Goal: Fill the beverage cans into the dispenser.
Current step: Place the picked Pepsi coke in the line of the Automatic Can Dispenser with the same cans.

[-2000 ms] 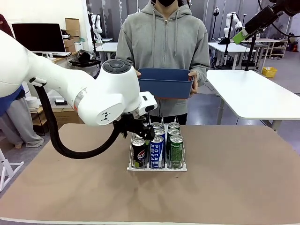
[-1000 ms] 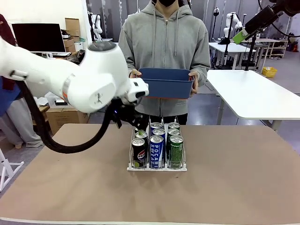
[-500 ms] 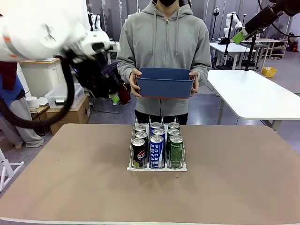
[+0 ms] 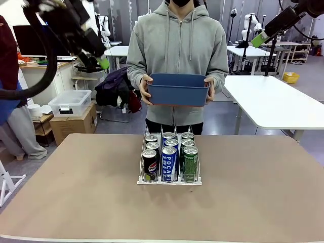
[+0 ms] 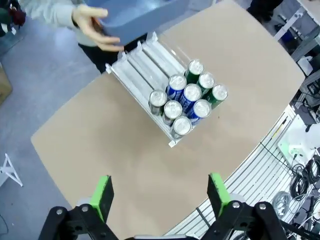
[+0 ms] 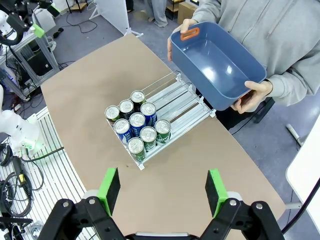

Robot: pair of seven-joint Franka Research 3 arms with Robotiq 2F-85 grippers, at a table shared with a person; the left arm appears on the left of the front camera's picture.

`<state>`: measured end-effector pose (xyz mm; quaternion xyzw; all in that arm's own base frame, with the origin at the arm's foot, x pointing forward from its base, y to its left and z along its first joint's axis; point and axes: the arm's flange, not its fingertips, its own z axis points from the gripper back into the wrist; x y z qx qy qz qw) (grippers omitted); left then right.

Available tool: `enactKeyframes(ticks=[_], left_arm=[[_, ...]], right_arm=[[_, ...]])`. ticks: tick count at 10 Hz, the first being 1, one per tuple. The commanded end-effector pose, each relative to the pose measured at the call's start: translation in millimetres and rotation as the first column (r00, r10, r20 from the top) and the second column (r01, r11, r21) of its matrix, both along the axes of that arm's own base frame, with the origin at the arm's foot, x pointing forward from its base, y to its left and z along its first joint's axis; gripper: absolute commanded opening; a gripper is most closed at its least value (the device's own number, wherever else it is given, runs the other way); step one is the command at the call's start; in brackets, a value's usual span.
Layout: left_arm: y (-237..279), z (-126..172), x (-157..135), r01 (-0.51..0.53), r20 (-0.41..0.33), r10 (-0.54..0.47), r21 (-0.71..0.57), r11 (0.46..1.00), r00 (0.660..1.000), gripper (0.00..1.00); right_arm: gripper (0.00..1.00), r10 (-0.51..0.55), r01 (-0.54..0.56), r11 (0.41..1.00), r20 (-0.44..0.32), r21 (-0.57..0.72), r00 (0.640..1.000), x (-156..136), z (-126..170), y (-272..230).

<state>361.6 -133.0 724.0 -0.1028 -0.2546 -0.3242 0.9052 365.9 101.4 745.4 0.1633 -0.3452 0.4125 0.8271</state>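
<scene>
Nine slim silver-topped cans (image 4: pixel 169 154) fill the front of the clear wire-divided rack (image 4: pixel 169 180); both hands (image 5: pixel 159 197) (image 6: pixel 163 187) hang open, empty; a careless descent could topple cans.

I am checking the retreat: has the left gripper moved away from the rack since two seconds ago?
Yes. The left gripper has risen up and leftward from the rack.

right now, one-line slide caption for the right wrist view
Nine beverage cans fill the dispenser front while a person holds an empty blue bin above the table.
</scene>
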Motion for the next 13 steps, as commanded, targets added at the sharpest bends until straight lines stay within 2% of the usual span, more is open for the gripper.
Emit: enactKeyframes(ticks=[1, 5, 8, 9, 13], left_arm=[[9.9, 17.8, -10.6, 0.057, 0.077, -0.052, -0.070, 0.996, 0.996, 1.00], [18.8, 68.9, -49.1, 0.110, 0.155, -0.092, -0.107, 0.988, 0.984, 1.00], [18.0, 74.4, -58.3, 0.104, 0.211, -0.081, -0.103, 0.989, 0.974, 1.00], [18.0, 81.0, -58.7, 0.079, 0.186, -0.059, -0.102, 0.992, 0.981, 1.00], [18.0, 81.0, -58.7, 0.079, 0.186, -0.059, -0.102, 0.992, 0.981, 1.00]], right_arm=[[0.91, 0.005, -0.005, 1.000, -0.008, -0.001, 1.000, -1.1, -0.3, -0.6], [0.91, 0.005, -0.005, 1.000, -0.008, -0.001, 1.000, -1.1, -0.3, -0.6], [0.91, 0.005, -0.005, 1.000, -0.008, -0.001, 1.000, -1.1, -0.3, -0.6], [0.91, 0.005, -0.005, 1.000, -0.008, -0.001, 1.000, -1.1, -0.3, -0.6], [0.91, 0.005, -0.005, 1.000, -0.008, -0.001, 1.000, -1.1, -0.3, -0.6]])
